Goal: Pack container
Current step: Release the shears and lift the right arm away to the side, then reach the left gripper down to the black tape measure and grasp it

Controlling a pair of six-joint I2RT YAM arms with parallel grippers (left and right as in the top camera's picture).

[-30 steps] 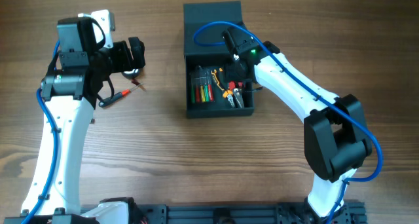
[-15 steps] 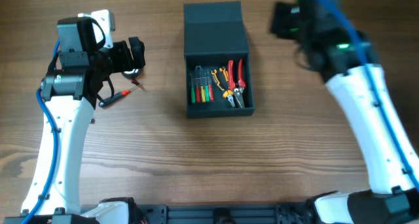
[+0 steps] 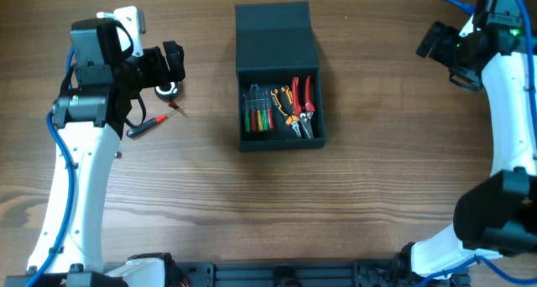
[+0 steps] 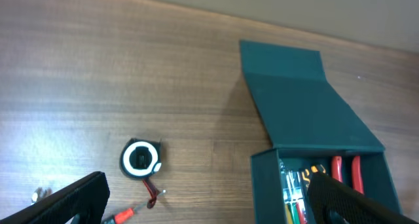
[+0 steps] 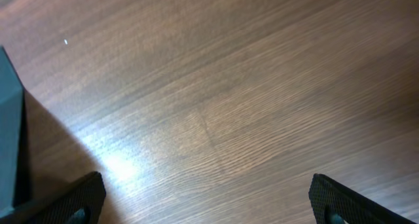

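The dark teal-black container [image 3: 279, 140] stands open at the table's middle, its flap lid [image 3: 274, 35] folded back. Inside lie red and orange pliers [image 3: 300, 106] and several small screwdrivers [image 3: 259, 112]. It also shows in the left wrist view [image 4: 308, 119]. A round black-and-white tape measure [image 3: 166, 90] [image 4: 140, 158] and a red-handled screwdriver [image 3: 149, 124] [image 4: 124, 215] lie on the wood left of the container. My left gripper [image 3: 172, 63] is open and empty above the tape measure. My right gripper [image 3: 435, 40] is open and empty, far right of the container.
The table is brown wood. In the right wrist view only bare wood and the container's edge [image 5: 10, 139] show. The arm bases stand at the table's front edge.
My right gripper has left the container and swung up and away to the far right. The pliers now lie uncovered in the box. The left arm has hardly moved.
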